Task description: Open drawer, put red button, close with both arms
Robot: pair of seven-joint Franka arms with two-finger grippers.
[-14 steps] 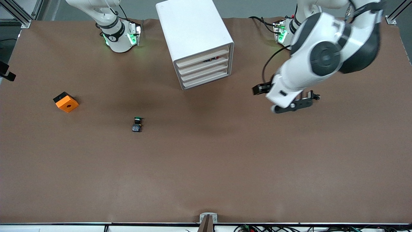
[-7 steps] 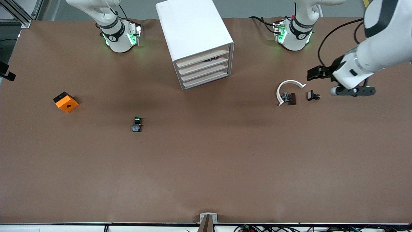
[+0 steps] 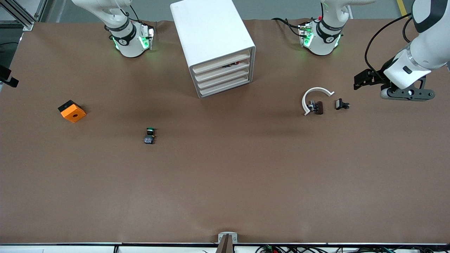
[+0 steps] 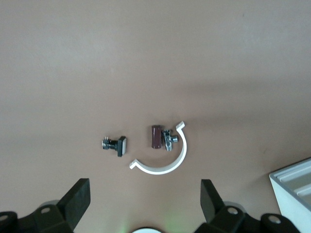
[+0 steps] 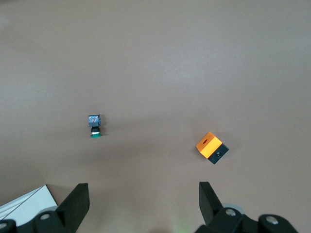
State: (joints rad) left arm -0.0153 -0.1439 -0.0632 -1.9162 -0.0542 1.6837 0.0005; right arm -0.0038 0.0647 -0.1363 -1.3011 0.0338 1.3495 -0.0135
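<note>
The red button (image 3: pixel 235 63) shows only as a small red and dark speck in the slot above the top drawer (image 3: pixel 220 65), inside the white cabinet (image 3: pixel 207 28); it is too small to tell more. All four cream drawer fronts sit flush with one another in the cabinet, which stands between the two arm bases at the 12 o'clock edge of the brown surface (image 3: pixel 225 182) in the front view.

Reading the front view as a clock face, a white curved piece (image 3: pixel 314 94) lies between 3 and 4 o'clock from the drawer fronts. A small brown part (image 3: pixel 318 107) is tucked just inside its arc, and a small black part (image 3: pixel 341 104) lies just beside them, apart, at 3 o'clock. A green button (image 3: pixel 150 135) lies at about 7 o'clock from the cabinet, and an orange block (image 3: pixel 72 111) lies well apart at about 9 o'clock from that button.

The left end effector (image 3: pixel 407 95) hangs over bare surface at roughly 3 o'clock from the black part, toward the left arm's end of the surface. Its fingers (image 4: pixel 77 196) are spread wide, released, with nothing between them.

The right arm waits up high. The right end effector (image 5: pixel 143 199) is over the stretch with the green button and orange block, likewise released and holding nothing.
</note>
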